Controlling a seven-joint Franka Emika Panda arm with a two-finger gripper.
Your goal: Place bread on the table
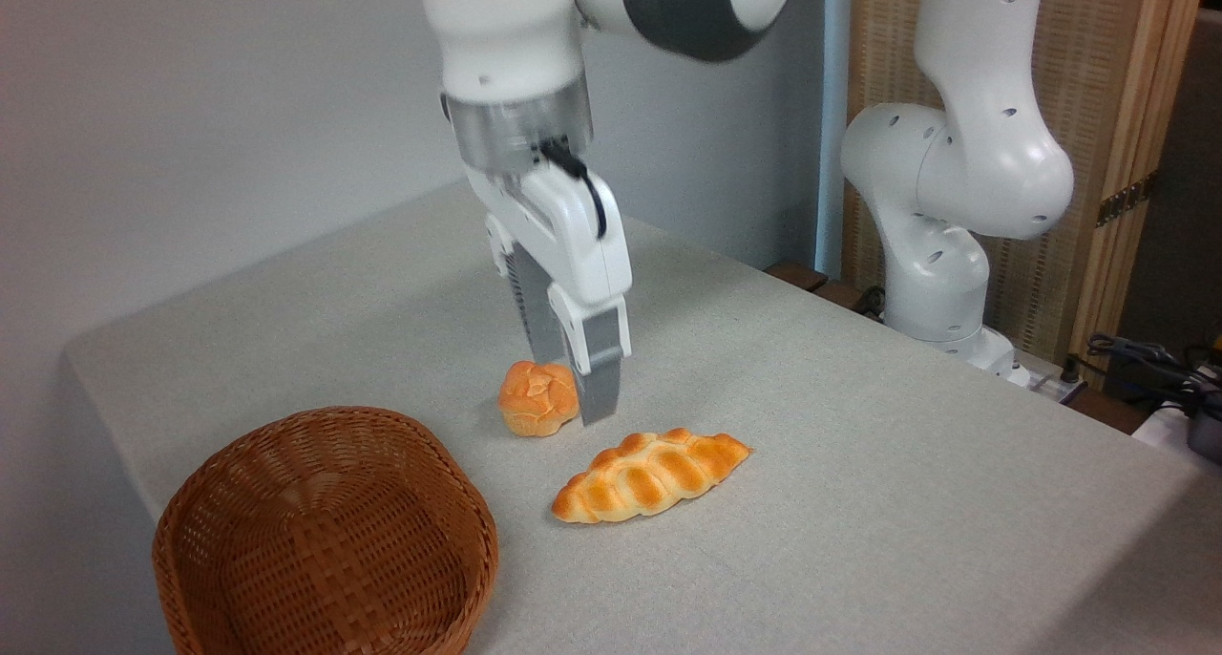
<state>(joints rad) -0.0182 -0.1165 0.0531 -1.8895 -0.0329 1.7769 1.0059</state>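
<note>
Golden-orange and braided, the bread (652,476) lies flat on the grey cloth table (859,426), its tapered ends pointing lower left and upper right. Just behind it sits a small round bun (538,398). The gripper (573,388) points down right beside the bun, the front finger (598,378) close to the bun's right side; the rear finger is partly hidden, so whether anything is pinched cannot be told. A brown wicker basket (325,540) stands at the lower left, apart from the loaf.
</note>
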